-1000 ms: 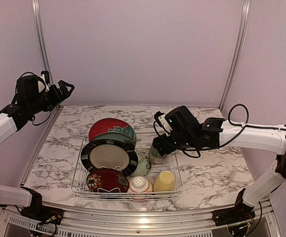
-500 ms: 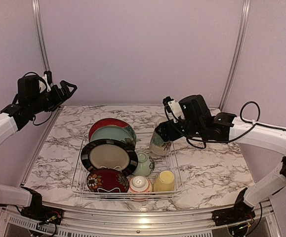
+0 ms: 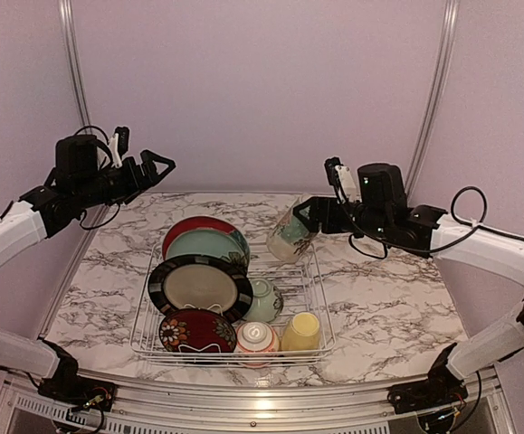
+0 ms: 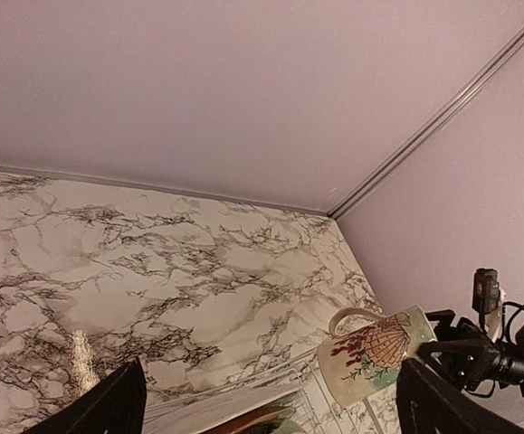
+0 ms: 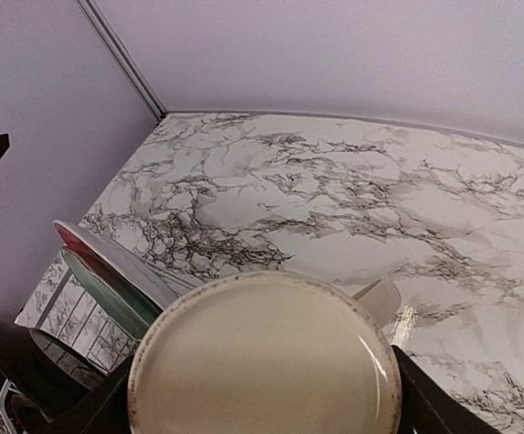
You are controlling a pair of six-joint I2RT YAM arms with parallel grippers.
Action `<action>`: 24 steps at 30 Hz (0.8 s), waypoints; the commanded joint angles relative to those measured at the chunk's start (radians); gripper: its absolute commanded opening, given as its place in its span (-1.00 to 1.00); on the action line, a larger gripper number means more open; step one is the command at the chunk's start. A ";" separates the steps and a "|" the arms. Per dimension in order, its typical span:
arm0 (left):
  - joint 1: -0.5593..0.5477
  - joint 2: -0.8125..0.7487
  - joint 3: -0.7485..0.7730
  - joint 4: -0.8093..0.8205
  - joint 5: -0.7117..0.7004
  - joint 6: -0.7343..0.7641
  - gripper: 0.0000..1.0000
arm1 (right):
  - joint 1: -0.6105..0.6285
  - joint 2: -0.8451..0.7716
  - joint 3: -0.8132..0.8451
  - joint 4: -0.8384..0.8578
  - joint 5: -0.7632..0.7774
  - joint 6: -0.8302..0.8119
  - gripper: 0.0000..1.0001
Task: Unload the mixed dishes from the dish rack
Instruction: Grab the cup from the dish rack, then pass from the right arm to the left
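My right gripper is shut on the patterned tall cup, which hangs tilted in the air above the far right corner of the dish rack. In the right wrist view the cup's round cream end fills the space between my fingers. In the rack stand the red plate, teal plate, black-rimmed cream plate and dark red floral plate, plus a pale green bowl, red-striped bowl and yellow cup. My left gripper is open, high at the far left; its camera sees the shell-patterned cup.
The marble tabletop stretches right of the rack and behind it. Lilac walls with metal corner posts close in the back and sides. The rack's wire rim shows low in the left wrist view.
The right gripper has lifted the patterned cup up out of the rack and carried it back and higher. The left arm has swung its open gripper to the right.
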 commanded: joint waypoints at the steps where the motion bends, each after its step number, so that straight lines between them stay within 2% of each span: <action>1: -0.083 0.044 0.054 0.041 0.037 0.019 0.98 | -0.068 -0.052 -0.017 0.281 -0.175 0.166 -1.00; 9: -0.218 0.128 0.090 0.154 0.054 -0.019 0.98 | -0.131 -0.067 -0.074 0.409 -0.236 0.311 -1.00; 14: -0.281 0.191 0.130 0.188 0.051 -0.038 0.96 | -0.188 -0.082 -0.132 0.556 -0.299 0.447 -1.00; 19: -0.321 0.229 0.121 0.290 0.069 -0.112 0.98 | -0.237 -0.087 -0.169 0.699 -0.364 0.575 -1.00; 24: -0.346 0.264 0.087 0.417 0.091 -0.228 0.98 | -0.257 -0.092 -0.207 0.842 -0.363 0.697 -1.00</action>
